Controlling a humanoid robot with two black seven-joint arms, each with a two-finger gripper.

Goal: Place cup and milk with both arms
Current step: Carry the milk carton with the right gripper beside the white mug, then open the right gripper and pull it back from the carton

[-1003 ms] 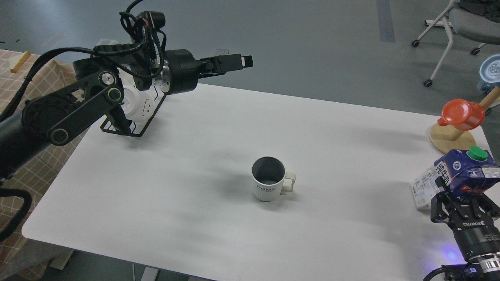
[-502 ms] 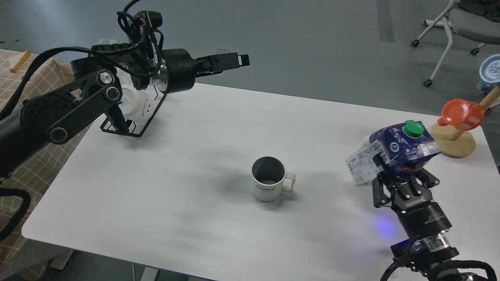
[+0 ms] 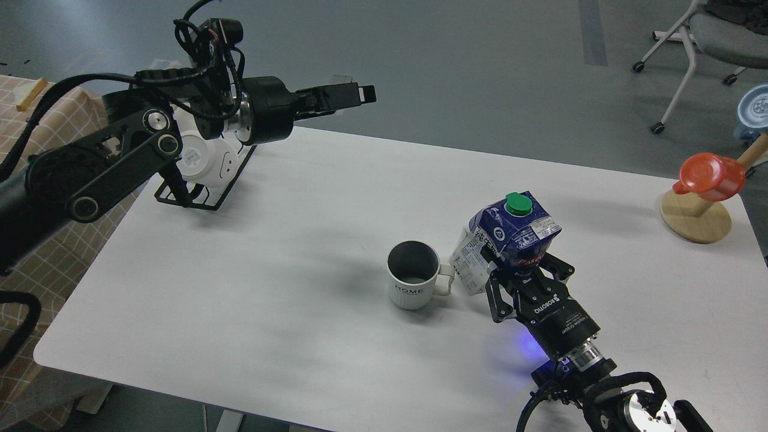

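The right gripper point(image 3: 521, 282) has its fingers closed around the lower body of the milk carton point(image 3: 507, 240), which leans a little toward the right and sits just beside the handle of the HOME mug point(image 3: 414, 282) near the middle of the white table point(image 3: 270, 288); whether the carton's base is down on the tabletop or just off it is hidden by the gripper. A gable-top carton like this probably has soft card walls that dent under a hard squeeze, and if it is full it would be fairly heavy with the weight sloshing, so a hold low and across the flat sides, as here, looks the sensible one, clear of the green screw cap point(image 3: 518, 204). The mug stands upright with its dark inside showing and its cream handle toward the carton; being ceramic it is likely stiff, smooth and chippable, best taken across the rim wall or by the handle. The left gripper point(image 3: 366, 94) hangs high over the far left corner, above the wire rack of white smiley mugs point(image 3: 201, 162), holding nothing that can be seen, though from this angle I cannot tell how far its fingers are apart. An orange-red cup point(image 3: 711, 175) sits on a wooden stand at the far right.
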